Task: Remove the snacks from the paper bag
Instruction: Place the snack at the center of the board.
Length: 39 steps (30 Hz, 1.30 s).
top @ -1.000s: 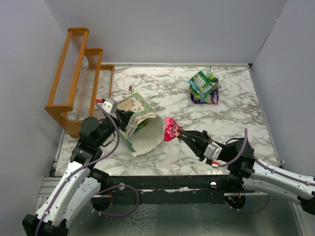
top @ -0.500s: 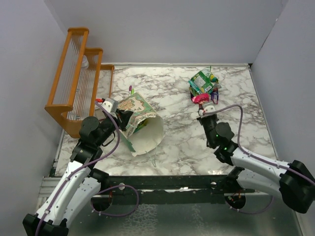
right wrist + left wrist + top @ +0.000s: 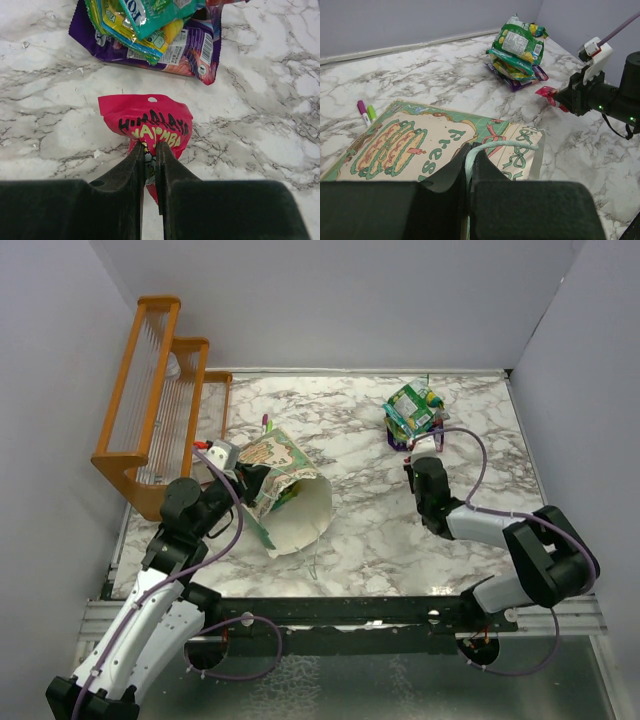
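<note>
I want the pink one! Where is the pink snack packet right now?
In the right wrist view the pink packet is pinched in the right gripper, just short of the snack pile at the far right of the table.

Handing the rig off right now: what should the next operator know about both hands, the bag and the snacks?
The left hand is shut on the string handle of the paper bag, which lies on its side with its mouth toward the near edge.
The right hand is shut on a pink packet, just short of the pile of packets at the far right.
Done: green and purple packets are out and piled.
Left: drop the pink packet by the pile, then check the bag. No packet shows in its mouth from above, but the inside is partly hidden.
</note>
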Available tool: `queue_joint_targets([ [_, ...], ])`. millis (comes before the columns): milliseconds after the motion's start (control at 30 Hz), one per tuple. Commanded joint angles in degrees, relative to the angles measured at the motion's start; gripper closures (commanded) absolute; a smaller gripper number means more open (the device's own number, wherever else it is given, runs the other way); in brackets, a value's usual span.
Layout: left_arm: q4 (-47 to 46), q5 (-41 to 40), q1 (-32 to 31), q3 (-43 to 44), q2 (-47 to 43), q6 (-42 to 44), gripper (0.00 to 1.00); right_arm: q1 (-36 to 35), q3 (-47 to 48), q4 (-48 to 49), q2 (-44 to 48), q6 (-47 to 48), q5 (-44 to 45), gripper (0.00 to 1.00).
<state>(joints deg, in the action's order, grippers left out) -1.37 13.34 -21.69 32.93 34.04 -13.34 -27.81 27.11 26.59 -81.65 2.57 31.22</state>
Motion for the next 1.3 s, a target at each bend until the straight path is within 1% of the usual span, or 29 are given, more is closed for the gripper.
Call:
queue_joint_targets([
  [0, -0.4, 0.4, 0.5, 0.2, -1.3, 0.2, 1.0, 2.4, 4.3, 0.4, -4.2, -0.7, -5.7, 0.98],
  [100, -0.1, 0.6, 0.5, 0.3, -1.8, 0.2, 1.0, 3.0, 7.4, -1.2, -8.1, 1.0, -7.1, 0.98],
  [233, -0.2, 0.8, 0.5, 0.1, -2.6, 0.1, 1.0, 3.0, 9.1, -1.2, -11.5, 3.3, -4.9, 0.98],
  [400, -0.4, 1.2, 0.5, 0.0, -3.1, 0.0, 1.0, 3.1, 10.0, -1.8, -14.0, 4.1, -5.0, 0.92],
  [467, -0.3, 1.2, 0.5, 0.0, -3.4, 0.0, 1.0, 3.1, 10.1, -2.2, -14.2, 3.8, -4.8, 0.85],
  [500, -0.3, 1.2, 0.5, 0.0, -3.5, 0.0, 1.0, 3.0, 10.2, -2.6, -13.7, 3.7, -5.1, 0.79],
  [533, -0.2, 1.3, 0.5, 0.0, -3.5, 0.0, 1.0, 3.0, 10.2, -3.3, -12.7, 3.7, -5.3, 0.7],
  [567, -0.2, 1.3, 0.5, 0.0, -3.5, 0.0, 1.0, 3.1, 10.2, -4.0, -11.3, 3.7, -5.6, 0.63],
  [700, -0.4, 1.7, 0.5, -0.1, -3.4, 0.1, 1.0, 3.0, 8.7, -6.2, -1.2, 4.8, -8.4, 0.44],
  [767, -0.6, 1.9, 0.5, -0.1, -3.2, 0.0, 1.0, 3.0, 6.0, -5.3, 4.9, 4.0, -12.6, 0.38],
  [833, -0.9, 2.3, 0.6, -0.1, -2.8, 0.0, 1.0, 3.0, 2.6, -2.7, 10.1, 3.8, -18.5, 0.36],
  [1000, -1.5, 3.7, 0.7, 0.2, -1.5, 0.4, 1.0, 1.7, -4.4, 5.1, 19.5, 5.7, -37.2, 0.36],
  [1067, -1.4, 3.7, 0.7, 0.4, -1.6, 0.8, 1.0, -0.6, -7.3, 9.2, 22.4, 8.3, -43.3, 0.36],
  [1200, -1.9, 2.3, 0.9, 0.1, -3.6, 0.7, 1.0, -6.4, -11.3, 17.0, 27.0, 15.5, -52.9, 0.36],
  [1267, -2.4, 2.5, 1.0, -0.2, -4.6, 0.9, 1.0, -9.7, -12.3, 18.9, 27.9, 19.6, -58.0, 0.36],
])
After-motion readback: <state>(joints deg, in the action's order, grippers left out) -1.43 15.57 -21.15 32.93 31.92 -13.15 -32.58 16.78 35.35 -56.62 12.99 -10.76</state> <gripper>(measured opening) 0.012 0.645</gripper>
